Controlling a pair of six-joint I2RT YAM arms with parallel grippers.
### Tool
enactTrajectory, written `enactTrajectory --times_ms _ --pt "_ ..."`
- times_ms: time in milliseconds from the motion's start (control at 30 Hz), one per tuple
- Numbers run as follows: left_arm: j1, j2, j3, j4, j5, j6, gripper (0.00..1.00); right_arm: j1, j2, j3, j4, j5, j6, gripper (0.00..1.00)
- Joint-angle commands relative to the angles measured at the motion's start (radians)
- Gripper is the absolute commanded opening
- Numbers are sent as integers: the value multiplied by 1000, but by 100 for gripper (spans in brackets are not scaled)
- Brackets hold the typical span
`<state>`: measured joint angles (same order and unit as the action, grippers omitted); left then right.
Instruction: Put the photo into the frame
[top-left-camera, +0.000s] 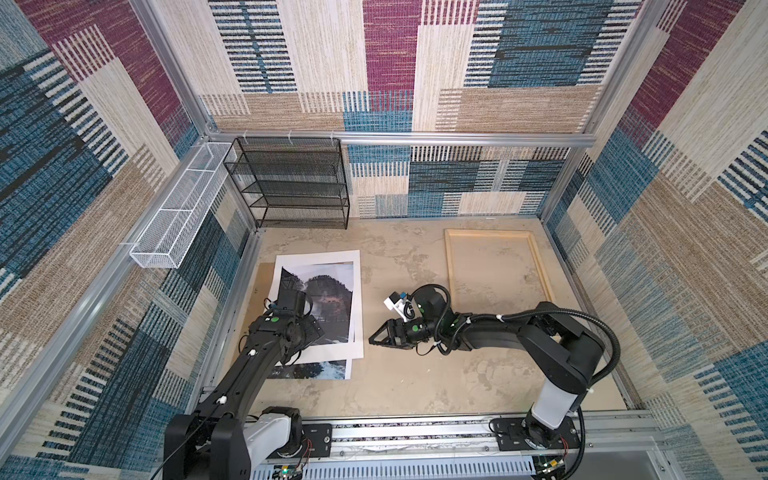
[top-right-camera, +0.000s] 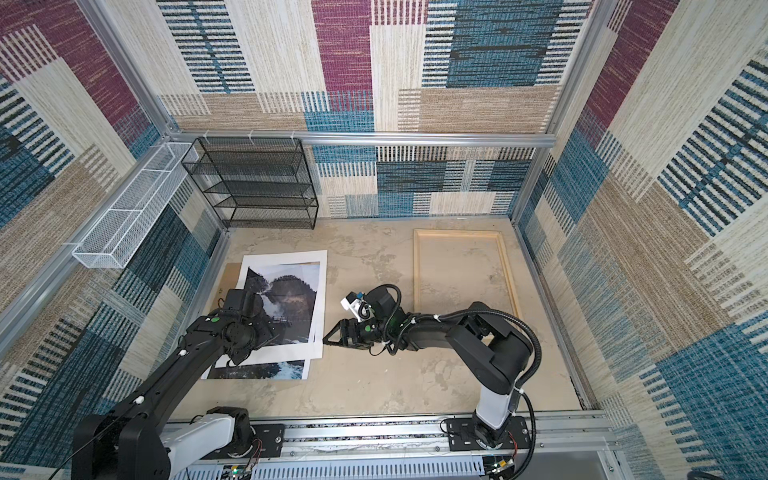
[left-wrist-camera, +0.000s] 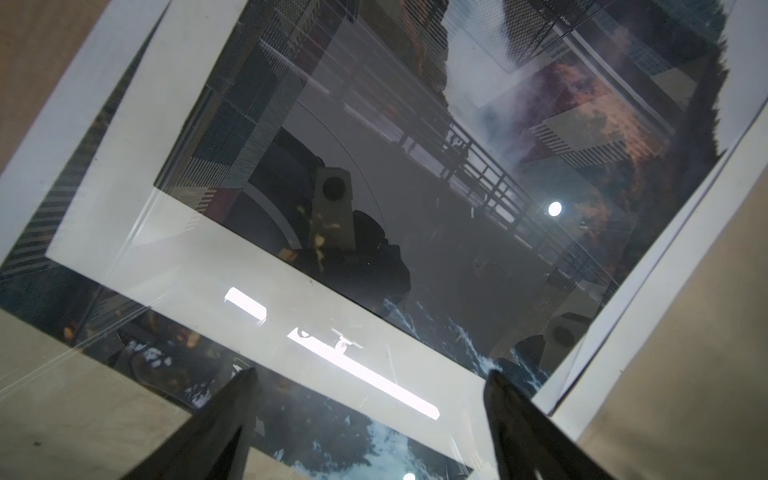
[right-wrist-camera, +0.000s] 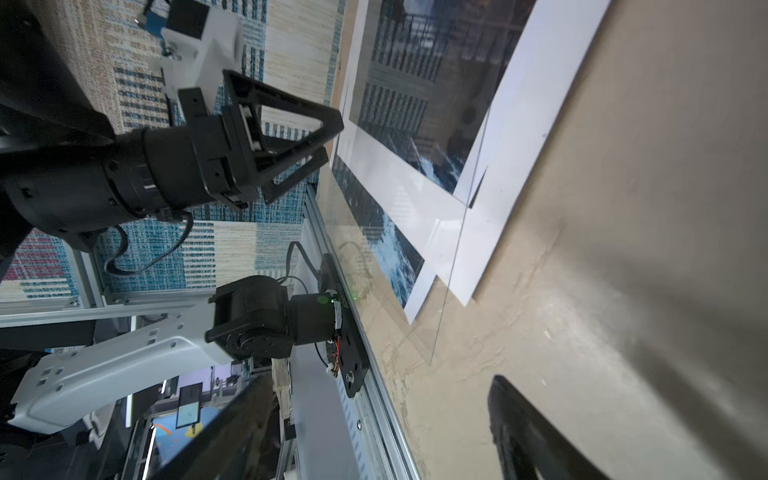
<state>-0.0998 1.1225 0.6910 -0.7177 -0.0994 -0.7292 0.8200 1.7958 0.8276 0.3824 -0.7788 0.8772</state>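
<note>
1. The photo (top-left-camera: 328, 286) lies flat on the left side of the worktop (top-left-camera: 399, 386), close to the left wall. A white mat (top-left-camera: 320, 255) sits askew on top of it, so the print shows through the opening and a strip of foaming water pokes out past the mat's near edge.
2. A brown backing sheet (top-left-camera: 264, 278) peeks out from under the stack on the wall side.
3. In the wrist views, a clear glossy sheet (left-wrist-camera: 249, 303) covers the stack, and one edge runs past the mat's corner onto bare worktop.
4. The frame (top-left-camera: 488, 234) lies flat at the right rear, well apart from the photo and close to the back and right walls. Bare worktop shows inside it.
5. The left gripper (right-wrist-camera: 330, 139) hangs over the stack's near part with its fingers apart, and I cannot tell whether it touches.
6. The right gripper (top-left-camera: 371, 339) lies low, pointing at the mat's right edge, fingers apart and holding nothing.
7. Open worktop runs between stack and frame, and along the near rail.
</note>
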Motion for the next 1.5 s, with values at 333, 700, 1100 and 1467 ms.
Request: enactTrajectory --times_ms 333,700,1100,1467 --pt "-22 12 3 47 8 9 87 53 133 35 57 5 186 72" --pt "-52 -81 -59 64 -6 -9 87 114 148 45 101 153 294 70" --pt "-61 -61 -108 101 13 -6 87 166 230 98 99 176 372 64" --pt "-78 -17 -154 161 56 -25 87 172 263 96 136 145 391 58"
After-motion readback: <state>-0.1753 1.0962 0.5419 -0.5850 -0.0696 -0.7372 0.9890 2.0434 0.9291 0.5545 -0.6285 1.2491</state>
